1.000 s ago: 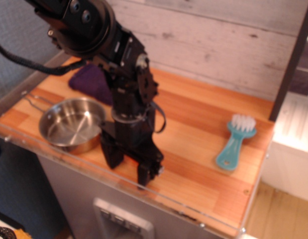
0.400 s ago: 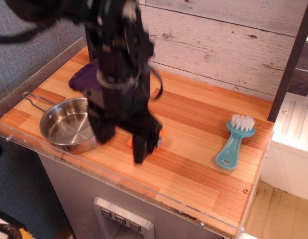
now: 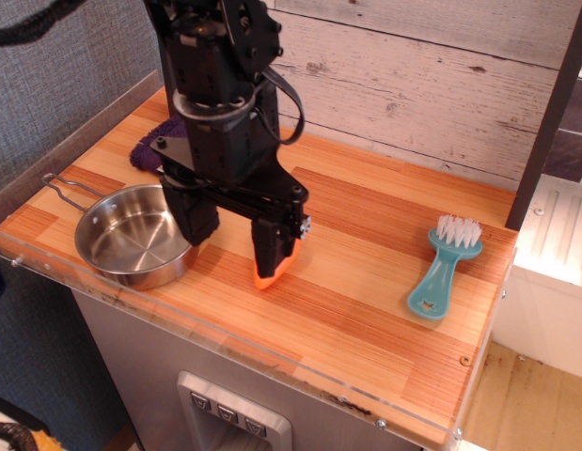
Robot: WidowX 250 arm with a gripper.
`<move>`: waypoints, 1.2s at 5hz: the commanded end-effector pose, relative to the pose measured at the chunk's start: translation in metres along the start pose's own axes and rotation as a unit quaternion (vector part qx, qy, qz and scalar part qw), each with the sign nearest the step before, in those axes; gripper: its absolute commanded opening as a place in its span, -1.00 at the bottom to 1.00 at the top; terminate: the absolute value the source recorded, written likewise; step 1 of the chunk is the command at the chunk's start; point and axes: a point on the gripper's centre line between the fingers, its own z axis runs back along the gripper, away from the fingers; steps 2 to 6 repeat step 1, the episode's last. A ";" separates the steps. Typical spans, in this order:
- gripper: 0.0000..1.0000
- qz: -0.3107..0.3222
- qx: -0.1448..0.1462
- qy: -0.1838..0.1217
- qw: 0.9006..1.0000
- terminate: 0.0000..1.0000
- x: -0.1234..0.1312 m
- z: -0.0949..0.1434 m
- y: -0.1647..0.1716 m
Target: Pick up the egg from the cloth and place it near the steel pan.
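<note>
The black robot arm reaches down over the middle of the wooden worktop (image 3: pixel 366 282), its gripper (image 3: pixel 236 240) hanging above the boards just right of the steel pan (image 3: pixel 131 246). The jaws are spread apart and released, gripping nothing; one black finger hangs over the pan's right rim and the other points down further right.

The egg (image 3: pixel 269 273) lies on the worktop directly behind the lower tip of that right finger, so only an orange sliver of it shows at the finger's tip. It sits near the front edge, close beside the pan but not touching it.

The steel pan rests at the front left corner of the worktop, its thin wire handle (image 3: pixel 65 191) stretching toward the left edge. The dark purple cloth (image 3: pixel 151 146) lies near the back left corner, mostly hidden behind the arm.

A teal brush (image 3: pixel 441 272) with white bristles lies toward the right edge, bristles pointing to the back, well apart from the egg.
</note>
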 end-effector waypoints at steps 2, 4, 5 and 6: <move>1.00 -0.003 -0.009 0.004 1.000 1.00 -0.002 0.008 0.015; 1.00 -0.003 -0.009 0.004 1.000 1.00 -0.002 0.008 0.015; 1.00 -0.003 -0.009 0.004 1.000 1.00 -0.002 0.008 0.015; 1.00 -0.003 -0.009 0.004 1.000 1.00 -0.002 0.008 0.015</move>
